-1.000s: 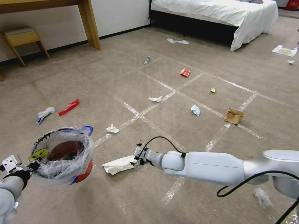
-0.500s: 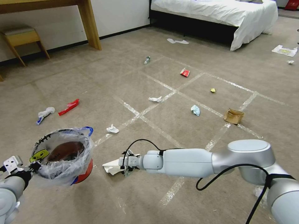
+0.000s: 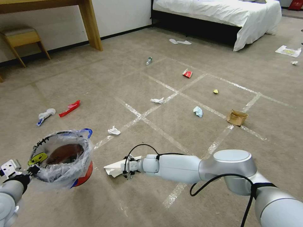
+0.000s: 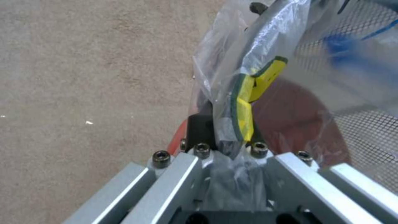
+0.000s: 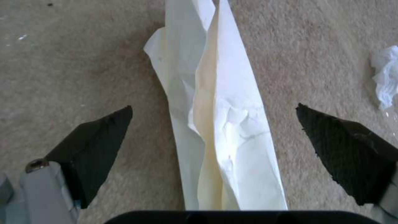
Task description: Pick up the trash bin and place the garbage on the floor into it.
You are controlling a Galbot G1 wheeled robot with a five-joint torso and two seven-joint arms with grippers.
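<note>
My left gripper (image 3: 29,171) is shut on the rim of the red trash bin (image 3: 63,159) and holds it off the floor at lower left; in the left wrist view the fingers (image 4: 201,130) pinch the rim and clear bag of the trash bin (image 4: 290,121). My right gripper (image 3: 127,167) is low over a folded white paper sheet (image 3: 114,167) on the carpet. Seen from the right wrist, the gripper (image 5: 213,106) is open and straddles the paper sheet (image 5: 224,124). More garbage is scattered around: tissues (image 3: 114,130), a blue mask (image 3: 198,111), a brown paper bag (image 3: 236,117), red wrappers (image 3: 69,108) and a bottle (image 3: 149,61).
A bed (image 3: 221,12) stands at the back right, with a wooden table leg (image 3: 91,28) and a stool (image 3: 22,37) at the back left. Two slippers (image 3: 180,41) lie near the bed. Tape lines (image 3: 164,134) cross the carpet.
My right arm has reached left and lower, bringing its gripper from the paper's right end to over the sheet. The bin in my left gripper has sunk slightly.
</note>
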